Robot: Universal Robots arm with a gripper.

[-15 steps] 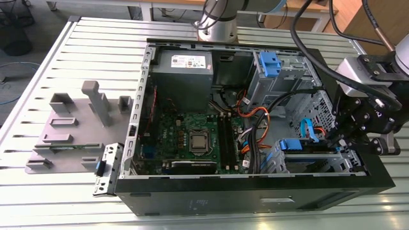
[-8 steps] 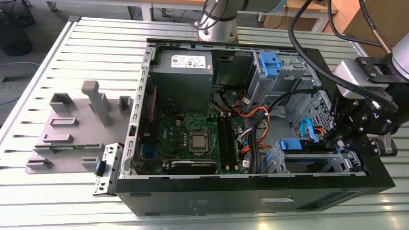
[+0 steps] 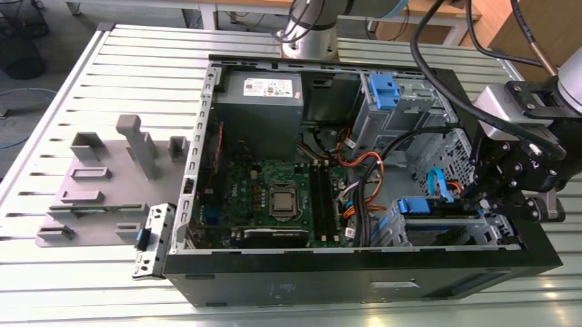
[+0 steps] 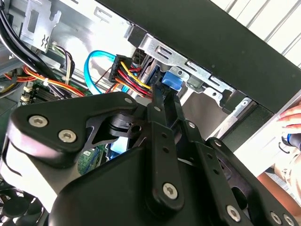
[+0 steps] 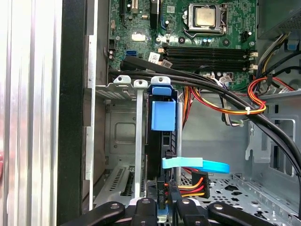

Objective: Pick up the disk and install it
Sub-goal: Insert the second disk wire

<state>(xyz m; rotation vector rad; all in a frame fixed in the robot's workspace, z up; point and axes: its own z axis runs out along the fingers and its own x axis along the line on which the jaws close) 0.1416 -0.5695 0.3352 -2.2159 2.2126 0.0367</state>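
**Inside the open case: gripper at the drive bay**

On the exterior view's left, a grey fixture plate [image 3: 95, 197] with upright blocks lies on the slatted table [image 3: 109, 82], just beside the open computer case [image 3: 364, 283]. A small metal bracket with a blue clip [image 3: 147, 238] leans at the case's near left corner.

Inside the case, centre: the green motherboard [image 3: 272, 197] with a silver processor in its socket. Above it, the grey power supply box [image 3: 262, 92] with a white sticker. Further right, an upper drive cage holding a blue bracket [image 3: 384, 92], with black and orange cables running below.

At the exterior view's right, the black gripper [image 3: 491, 197] is lowered into the lower bay beside a blue tab [image 3: 414, 206].

The disk [image 5: 162, 141] sits edge-on in the metal bay, its blue carrier tab [image 5: 163, 114] facing out; red-yellow-black power wires [image 5: 195, 181] and a light-blue flat cable [image 5: 197, 165] meet its end. In the first wrist view the fingertips [image 5: 146, 207] stand narrow at the disk's connector end, touching or nearly so; a firm grip cannot be told. In the second wrist view, the linkage [image 4: 160, 141] points at the same blue tab [image 4: 171, 80].
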